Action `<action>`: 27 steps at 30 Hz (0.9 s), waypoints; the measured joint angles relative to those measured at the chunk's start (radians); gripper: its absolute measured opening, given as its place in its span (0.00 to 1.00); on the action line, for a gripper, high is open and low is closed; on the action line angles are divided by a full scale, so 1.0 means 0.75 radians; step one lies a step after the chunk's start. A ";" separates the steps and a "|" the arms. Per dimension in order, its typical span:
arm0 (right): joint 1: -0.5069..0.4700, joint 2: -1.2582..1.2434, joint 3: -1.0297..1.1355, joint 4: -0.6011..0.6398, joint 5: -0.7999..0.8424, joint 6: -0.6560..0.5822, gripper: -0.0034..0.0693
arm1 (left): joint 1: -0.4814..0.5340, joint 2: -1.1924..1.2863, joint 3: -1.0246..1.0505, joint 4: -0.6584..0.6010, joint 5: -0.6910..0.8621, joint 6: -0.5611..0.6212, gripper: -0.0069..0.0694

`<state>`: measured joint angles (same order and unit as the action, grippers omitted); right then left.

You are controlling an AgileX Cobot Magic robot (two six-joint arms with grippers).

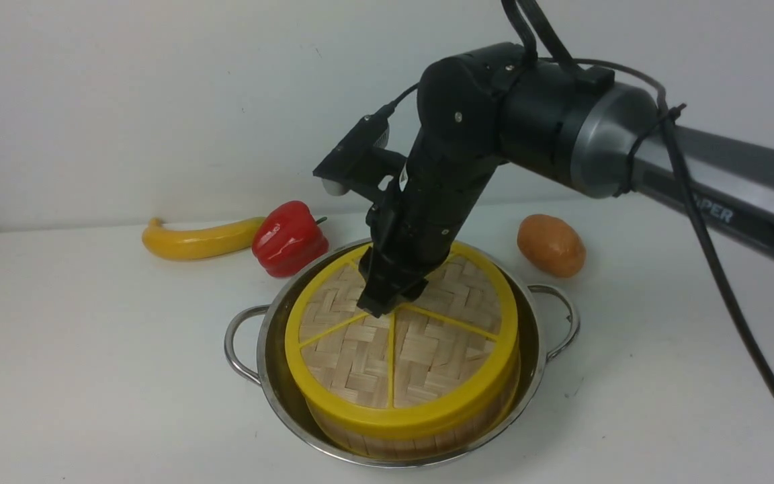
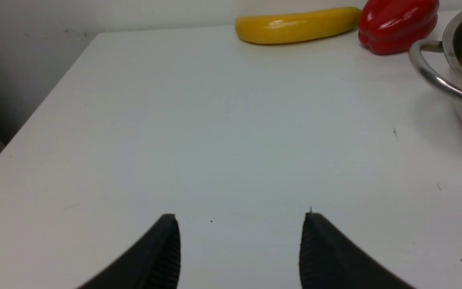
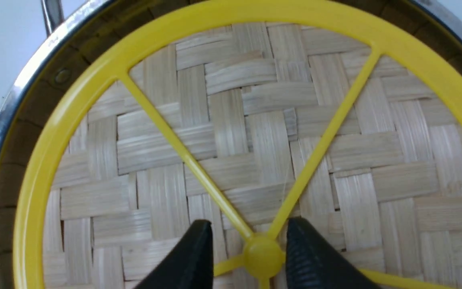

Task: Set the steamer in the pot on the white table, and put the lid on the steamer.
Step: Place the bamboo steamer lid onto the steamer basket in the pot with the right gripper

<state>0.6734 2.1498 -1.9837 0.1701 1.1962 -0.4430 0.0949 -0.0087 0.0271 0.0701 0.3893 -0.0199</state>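
The steel pot (image 1: 263, 376) stands on the white table (image 1: 91, 376) with the steamer (image 1: 387, 444) inside it. The woven lid (image 1: 420, 336) lies flat on the steamer. My right gripper (image 1: 390, 302) points down at the lid's centre. In the right wrist view its fingertips (image 3: 203, 241) stand on either side of the yellow knob (image 3: 263, 257). One is close against the knob and the other leaves a gap, so the gripper (image 3: 249, 220) is open. My left gripper (image 2: 240, 216) is open over bare table, with the pot's handle (image 2: 435, 78) off to one side.
A yellow banana (image 1: 199, 240) and a red pepper (image 1: 288, 238) lie behind the pot on the left. A brown potato (image 1: 551, 245) sits behind it on the right. The table's left edge (image 2: 38, 108) shows in the left wrist view.
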 joint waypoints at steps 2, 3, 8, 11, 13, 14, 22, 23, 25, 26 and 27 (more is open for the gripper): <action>0.000 -0.007 0.000 -0.044 0.004 0.007 0.38 | 0.000 0.000 0.000 0.000 0.000 0.000 0.59; 0.000 -0.011 0.000 -0.057 0.008 0.014 0.38 | 0.000 0.000 0.000 0.000 0.000 0.000 0.59; 0.000 -0.054 0.000 -0.124 0.028 0.045 0.38 | 0.000 0.000 0.000 0.000 0.000 -0.012 0.59; 0.000 -0.057 -0.003 -0.113 0.028 0.045 0.38 | 0.000 0.000 0.000 0.000 0.000 -0.015 0.59; 0.000 -0.057 -0.003 -0.085 0.036 0.045 0.38 | 0.000 0.000 0.000 0.000 0.000 -0.015 0.59; 0.000 -0.057 -0.003 -0.066 0.042 0.043 0.38 | 0.000 0.000 0.000 0.000 0.000 -0.015 0.59; 0.000 -0.053 -0.003 -0.188 0.064 0.066 0.38 | 0.000 0.000 0.000 0.000 0.000 -0.019 0.59; 0.000 -0.052 -0.003 -0.208 0.065 0.075 0.38 | 0.000 0.000 0.000 0.000 0.000 -0.019 0.59; 0.000 -0.049 -0.003 -0.227 0.065 0.083 0.38 | 0.000 0.000 0.000 0.000 0.000 -0.019 0.59; 0.000 -0.035 -0.003 -0.274 0.065 0.103 0.38 | 0.000 0.000 0.000 0.000 0.000 -0.019 0.59; 0.000 -0.027 -0.003 -0.282 0.065 0.109 0.38 | 0.000 0.000 0.000 0.000 0.000 -0.019 0.59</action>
<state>0.6734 2.1294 -1.9856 -0.0416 1.2449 -0.3610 0.0949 -0.0087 0.0271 0.0701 0.3893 -0.0345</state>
